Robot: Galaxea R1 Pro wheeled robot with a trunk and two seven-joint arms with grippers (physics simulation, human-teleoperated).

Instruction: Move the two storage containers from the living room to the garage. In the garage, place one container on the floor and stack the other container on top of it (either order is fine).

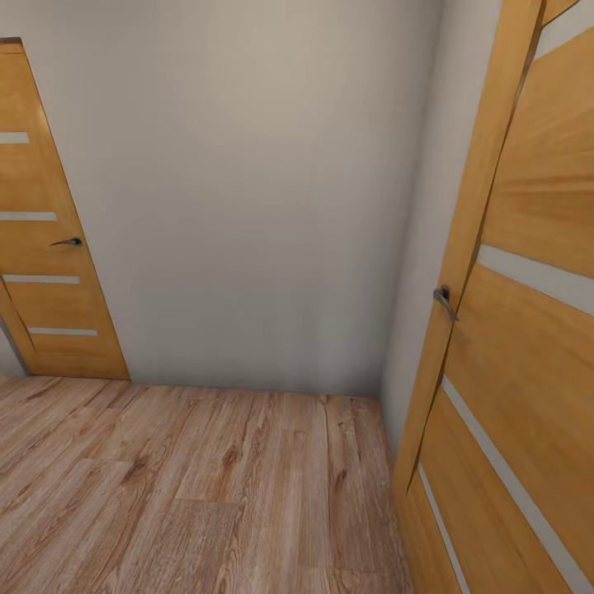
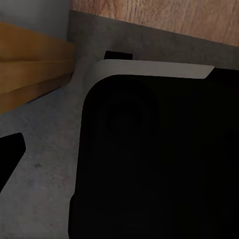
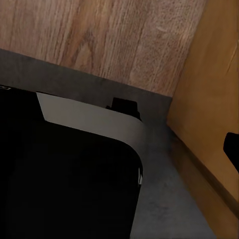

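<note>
Soft, even light up ahead of me: the pale wall (image 1: 264, 190) glows brightest in its upper middle and dims toward the corner and the wood plank floor (image 1: 190, 487). No hard shadows, no glare. The door on my right (image 1: 511, 330) leans and stretches at the frame's edge, wide-angle bending. Down at my wrists it's dim: a big black body (image 2: 159, 164) swallows detail, its pale rim (image 3: 89, 122) catches some light, and everything looks soft, slightly blurred.
</note>
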